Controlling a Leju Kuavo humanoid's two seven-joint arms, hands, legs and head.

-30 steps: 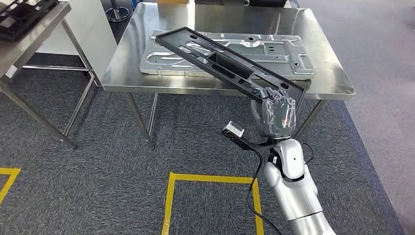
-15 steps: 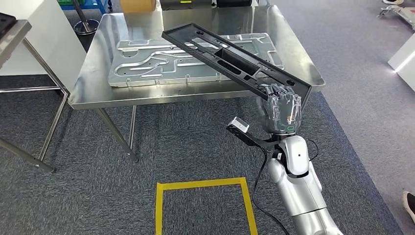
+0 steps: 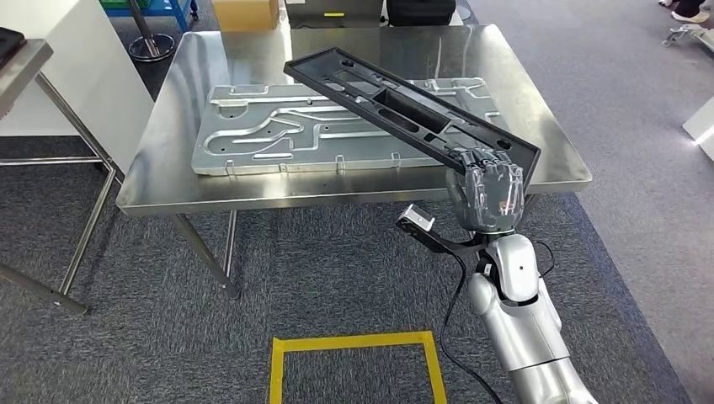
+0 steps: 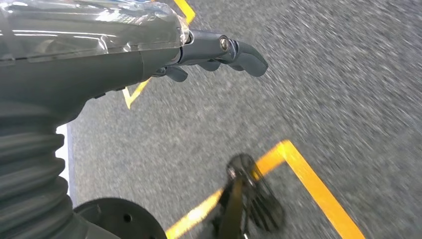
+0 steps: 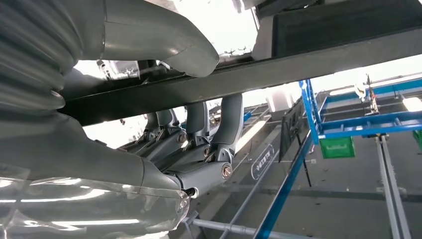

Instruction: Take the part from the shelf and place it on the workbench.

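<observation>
A long black plastic part [image 3: 404, 109] slants above the steel workbench [image 3: 151, 177], its far end over the bench's back and its near end past the front edge. My right hand [image 3: 488, 195] grips that near end, fingers wrapped over the part's rim. From the right wrist view, the part [image 5: 318, 50] runs across as a dark bar with the fingers [image 5: 219, 129] hooked around it. My left hand [image 4: 149, 50] hangs over grey carpet, its fingers loosely extended and holding nothing.
A large grey stamped metal panel [image 3: 278, 135] lies flat on the workbench under the black part. Another table's edge [image 3: 25, 63] stands at the left. A yellow floor square [image 3: 354, 353] marks the carpet in front. A cardboard box [image 3: 244, 13] sits behind the bench.
The whole view has shifted as the camera moved: the workbench now sits closer and more centred. My right hand still holds the black part, now further over the bench.
</observation>
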